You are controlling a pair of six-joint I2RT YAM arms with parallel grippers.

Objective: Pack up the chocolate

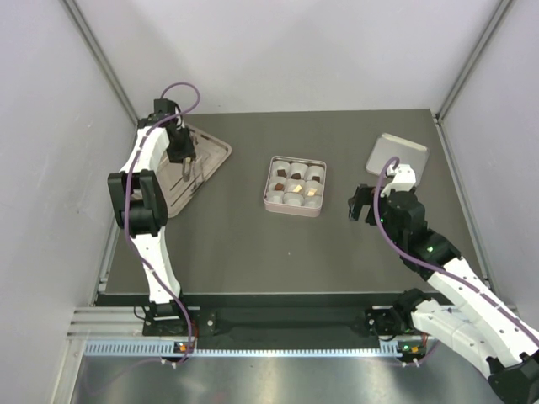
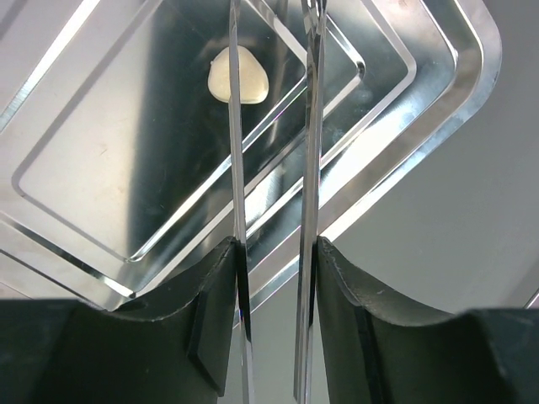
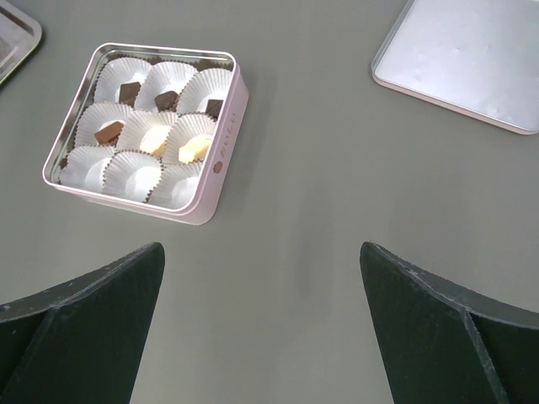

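My left gripper (image 1: pixel 180 151) (image 2: pixel 275 252) is shut on a pair of thin metal tongs (image 2: pixel 238 168), whose two blades stand slightly apart over the silver tray (image 1: pixel 212 156) (image 2: pixel 101 194). One cream-white chocolate (image 2: pixel 238 74) lies on the tray, directly beneath the left blade. The square pink tin (image 1: pixel 294 206) (image 3: pixel 221 160) of white paper cups holds dark pieces (image 3: pixel 129 91), a brown piece (image 3: pixel 109 132) and cream pieces (image 3: pixel 195 147). My right gripper (image 1: pixel 364 204) (image 3: pixel 261 252) is open and empty, right of the tin.
The tin's flat lid (image 1: pixel 397 154) (image 3: pixel 472 59) lies at the back right. A corner of the silver tray (image 3: pixel 13 42) shows in the right wrist view. White walls enclose the dark table.
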